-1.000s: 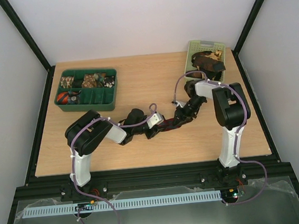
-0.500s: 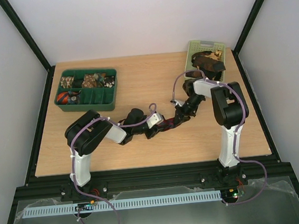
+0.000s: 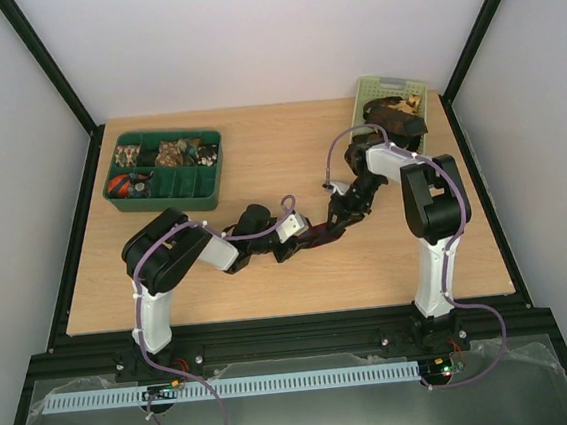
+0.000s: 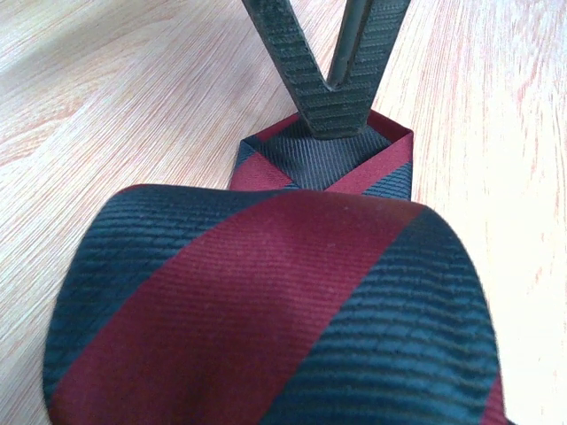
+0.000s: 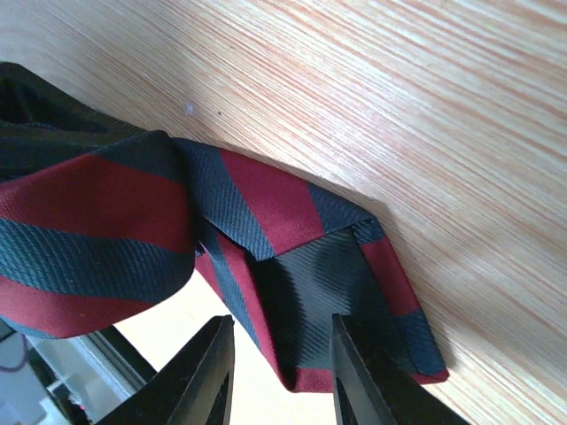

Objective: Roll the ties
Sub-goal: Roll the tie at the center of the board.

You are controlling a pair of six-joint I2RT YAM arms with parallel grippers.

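A dark red tie with navy diagonal stripes (image 3: 318, 233) lies on the wooden table between my two grippers. In the left wrist view its rolled part (image 4: 266, 310) fills the lower frame and hides my left gripper's fingers; my left gripper (image 3: 292, 234) appears shut on that roll. The tie's pointed end, black lining up (image 4: 323, 164), lies flat beyond it. My right gripper (image 3: 340, 216) is open, its fingertips (image 5: 347, 354) either side of that end (image 5: 345, 283) and not closed on it. Its fingers also show in the left wrist view (image 4: 332, 80).
A dark green divided tray (image 3: 186, 188) at the back left holds rolled ties (image 3: 169, 153). A pale green basket (image 3: 392, 83) at the back right holds more ties (image 3: 395, 116). Black frame rails run along the table's sides.
My right gripper has drawn slightly back and to the right along the tie's end, and its arm has swung toward the basket. My left gripper has not moved.
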